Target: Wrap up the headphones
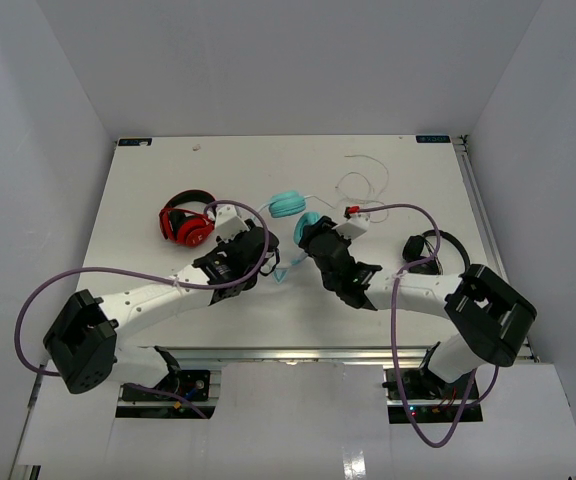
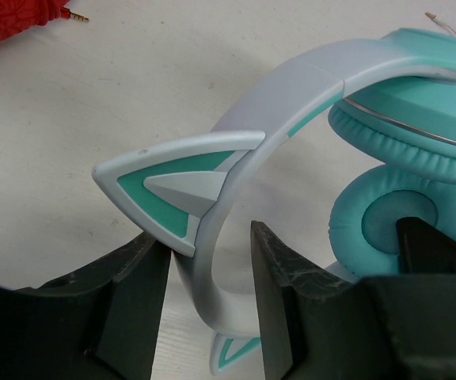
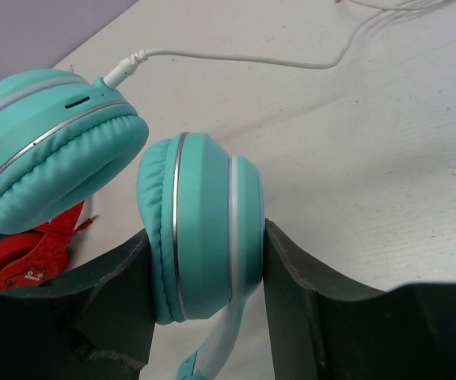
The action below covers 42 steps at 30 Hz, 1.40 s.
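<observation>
The teal headphones point(image 1: 286, 204) are held up above mid-table, their pale band point(image 2: 291, 83) arching toward my left arm. My right gripper point(image 3: 206, 229) is shut on one round cup point(image 3: 200, 198), a finger pressed to each flat side. The other cup point(image 3: 50, 142) hangs beside it, with the thin white cord point(image 3: 236, 57) plugged into it and trailing off across the table point(image 1: 363, 185). My left gripper point(image 2: 210, 237) straddles the band just below a cat ear point(image 2: 176, 178). Its left finger touches the ear's edge, and bare table shows between the band and the right finger, so it stands open.
Red-and-black headphones point(image 1: 186, 224) lie to the left of my left gripper point(image 1: 268, 258), their jack plug showing point(image 2: 76, 14). Black headphones point(image 1: 430, 248) sit to the right, by my right arm. White walls close in the table on three sides.
</observation>
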Tool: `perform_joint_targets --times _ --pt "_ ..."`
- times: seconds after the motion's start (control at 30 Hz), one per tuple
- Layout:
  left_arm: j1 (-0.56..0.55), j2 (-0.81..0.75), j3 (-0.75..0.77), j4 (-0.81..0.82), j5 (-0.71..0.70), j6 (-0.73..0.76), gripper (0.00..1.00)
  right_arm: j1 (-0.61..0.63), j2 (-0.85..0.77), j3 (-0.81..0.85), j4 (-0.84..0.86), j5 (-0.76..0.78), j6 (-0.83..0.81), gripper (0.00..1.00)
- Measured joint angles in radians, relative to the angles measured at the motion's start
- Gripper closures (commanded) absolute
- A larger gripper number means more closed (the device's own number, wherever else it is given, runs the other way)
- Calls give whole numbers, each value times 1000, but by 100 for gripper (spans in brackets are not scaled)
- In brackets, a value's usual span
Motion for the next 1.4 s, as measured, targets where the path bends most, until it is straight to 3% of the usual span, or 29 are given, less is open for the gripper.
perform_joint_targets --times 0.27,0.53,0.87,0.93,1.1,1.23,1.4 --pt "0 36 13 -14 2 -16 49 31 0 -1 -6 87 8 92" --pt "-2 52 46 -29 -28 10 46 76 0 69 -132 191 62 92" --pt "-10 52 47 -31 -42 19 45 95 0 84 -215 227 158 92" --pt "-11 52 48 -31 -41 20 39 95 0 87 -234 229 182 92" --pt "-25 52 50 -28 -34 27 37 100 0 91 -253 234 223 92" --pt "-31 52 50 -28 -34 28 40 101 0 91 -268 236 243 92" --pt "-31 52 49 -36 -44 29 58 101 0 91 -273 243 254 92"
